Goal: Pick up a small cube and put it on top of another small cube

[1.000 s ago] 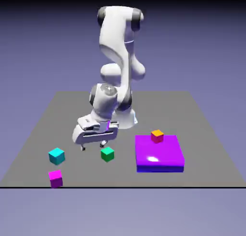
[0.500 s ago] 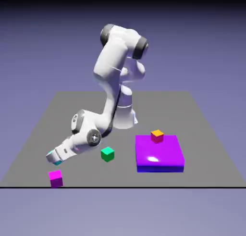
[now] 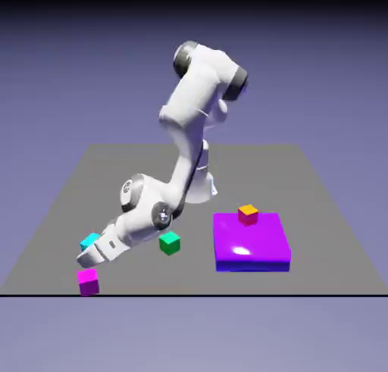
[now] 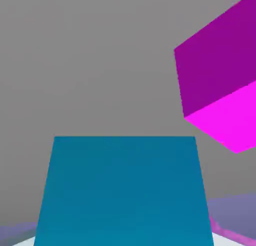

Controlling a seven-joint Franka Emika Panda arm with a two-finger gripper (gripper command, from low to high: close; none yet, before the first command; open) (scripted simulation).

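A cyan cube (image 3: 90,240) lies near the exterior view's left on the grey table (image 3: 318,211), half hidden behind my hand. My gripper (image 3: 91,257) is tilted low over it and shut on it. In the hand view the cyan cube (image 4: 122,190) fills the bottom middle between the jaws and hides the fingertips. A magenta cube (image 3: 88,281) sits just in front of it by the table's front edge. That magenta cube (image 4: 220,84) shows at the hand view's upper right, apart from the cyan one.
A green cube (image 3: 170,243) stands right beside my forearm, on the exterior view's right of it. An orange cube (image 3: 248,214) rests on a flat purple slab (image 3: 254,245) further right. The table's front edge runs just below the magenta cube.
The arm swung from above the green cube to the exterior view's left and down onto the cyan cube. The jaws went from open to shut on it.
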